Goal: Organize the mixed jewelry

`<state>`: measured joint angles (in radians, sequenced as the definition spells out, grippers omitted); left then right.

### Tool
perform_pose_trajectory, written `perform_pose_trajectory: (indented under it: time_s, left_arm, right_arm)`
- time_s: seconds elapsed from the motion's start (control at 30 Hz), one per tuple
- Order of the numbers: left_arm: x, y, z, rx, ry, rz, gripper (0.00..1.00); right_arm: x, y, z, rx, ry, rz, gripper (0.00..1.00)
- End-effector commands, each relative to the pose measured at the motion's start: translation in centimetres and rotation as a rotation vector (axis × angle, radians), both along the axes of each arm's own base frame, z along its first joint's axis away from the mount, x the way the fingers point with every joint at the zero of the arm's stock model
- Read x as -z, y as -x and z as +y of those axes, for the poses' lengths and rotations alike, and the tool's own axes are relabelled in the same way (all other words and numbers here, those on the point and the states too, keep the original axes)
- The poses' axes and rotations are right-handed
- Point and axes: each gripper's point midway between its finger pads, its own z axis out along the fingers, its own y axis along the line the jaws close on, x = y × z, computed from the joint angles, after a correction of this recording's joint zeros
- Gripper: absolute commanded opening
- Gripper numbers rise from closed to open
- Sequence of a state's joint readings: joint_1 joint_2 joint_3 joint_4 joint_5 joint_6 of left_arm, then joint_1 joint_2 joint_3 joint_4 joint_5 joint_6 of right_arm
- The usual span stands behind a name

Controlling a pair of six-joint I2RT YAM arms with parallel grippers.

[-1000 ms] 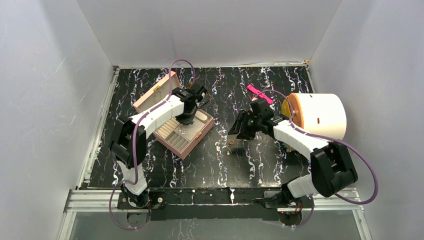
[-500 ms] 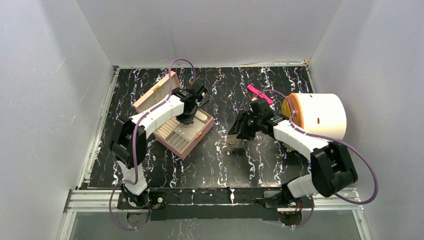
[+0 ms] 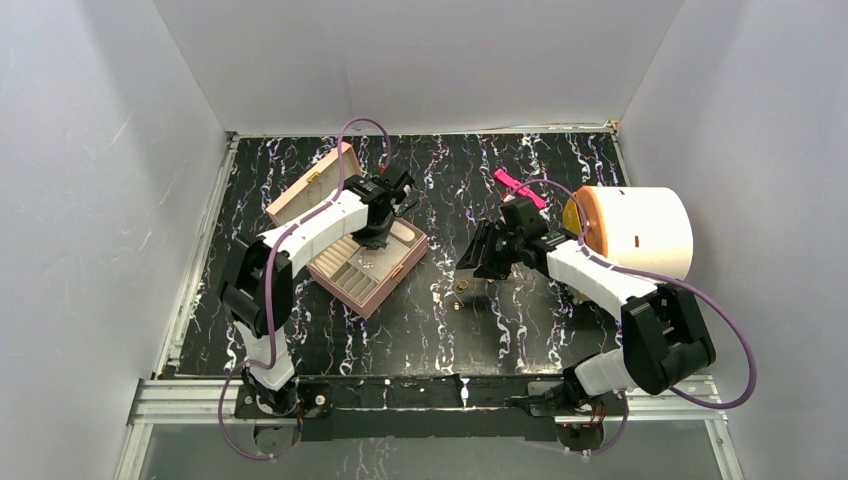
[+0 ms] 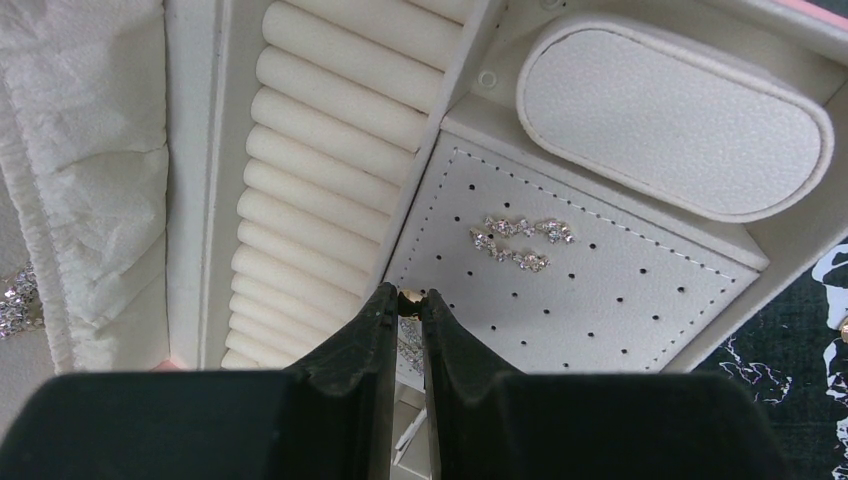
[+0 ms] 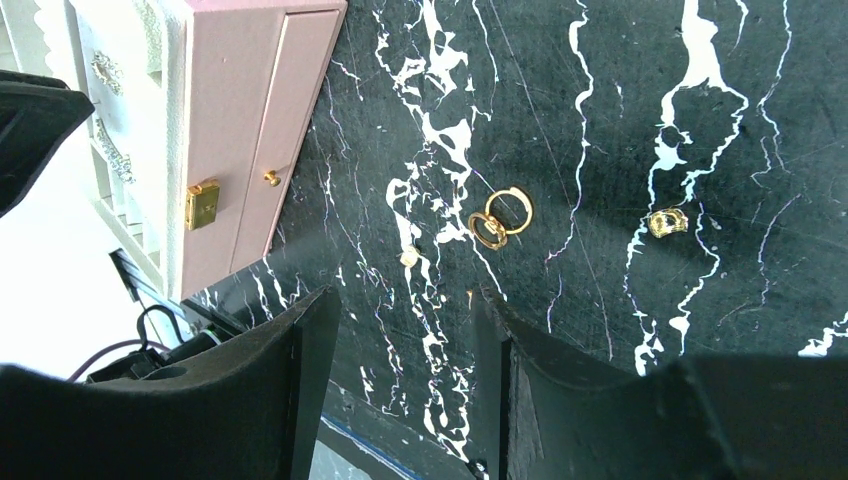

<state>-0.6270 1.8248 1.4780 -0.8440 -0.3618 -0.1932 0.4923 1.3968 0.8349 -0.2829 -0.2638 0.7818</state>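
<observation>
The left arm rises from its base at the near edge, folds at a raised elbow and sends its white forearm away and to the right, wrist bent so that the left gripper [image 3: 380, 238] points down into the open pink rectangular jewelry box [image 3: 385, 285]. Its black jaws are drawn almost together on a tiny gold-coloured piece [image 4: 409, 297] pinched at their tips, above the border between the row of cream ring rolls [image 4: 330, 150] and the cream perforated earring panel [image 4: 620, 300]. A pair of sparkling silvery earrings [image 4: 520, 240] lies on that panel, just beside a padded oval cushion [image 4: 675, 125]. The right arm climbs from its base to a dark elbow, then stretches its forearm left and away, and the right gripper [image 3: 480, 262] hangs over bare table with its jaws spread wide and nothing between them. Below it lie two gold rings [image 5: 500, 218] touching each other, a small gold stud [image 5: 666, 222] apart from them, and a tiny pale bead [image 5: 407, 258] near the rings. All rest on the black marble-patterned tabletop with white veins [image 3: 440, 330], to the right of the box, whose pink front carries a gold clasp [image 5: 203, 203]. A bright pink flat bar [image 3: 518, 186] lies farther back, and a large cream cylinder with a tan end [image 3: 645, 230] sits at the right edge. Plain white walls [image 3: 420, 60] enclose three sides; a metal rail [image 3: 400, 392] runs along the near edge.
</observation>
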Motion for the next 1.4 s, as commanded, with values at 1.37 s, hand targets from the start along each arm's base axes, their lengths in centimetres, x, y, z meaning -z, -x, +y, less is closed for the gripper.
perform_pose_trajectory:
  time_s: [1.37]
  left_arm:
    - [-3.5,-0.5,0.9,-0.095,0.041,-0.159,0.27]
  right_arm:
    - [-2.3,-0.6,0.3,-0.007,-0.032,-0.083,0.6]
